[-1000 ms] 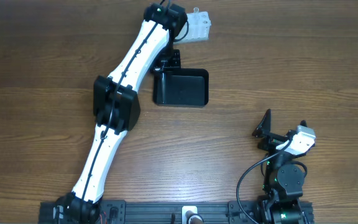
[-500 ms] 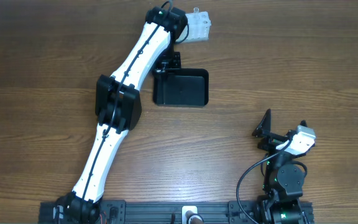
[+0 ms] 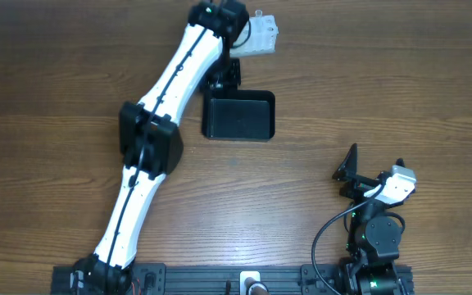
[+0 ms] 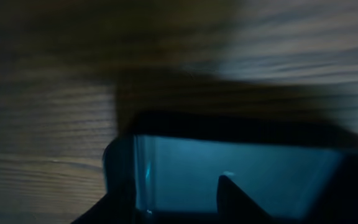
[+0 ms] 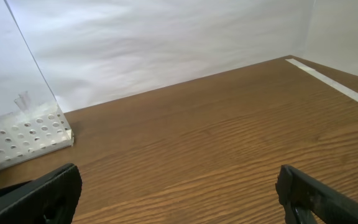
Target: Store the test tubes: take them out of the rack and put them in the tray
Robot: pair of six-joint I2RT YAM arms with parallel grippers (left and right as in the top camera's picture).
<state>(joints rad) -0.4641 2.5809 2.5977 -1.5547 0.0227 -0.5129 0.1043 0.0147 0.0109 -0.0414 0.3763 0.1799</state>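
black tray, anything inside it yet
The tray floor looks bare in the top view, with nothing lying on it. The left gripper overlaps one corner, so that bit is hidden.

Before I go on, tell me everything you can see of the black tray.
The tray is black and rectangular, with rounded corners and low raised walls, and it looks like plastic. It lies flat on the wooden table, nearer the arms' bases than the rack and apart from it. The left gripper is at its far left corner; contact cannot be judged. From above its floor looks bare. The left wrist view shows a faint pale streak along one wall, too blurred to name.
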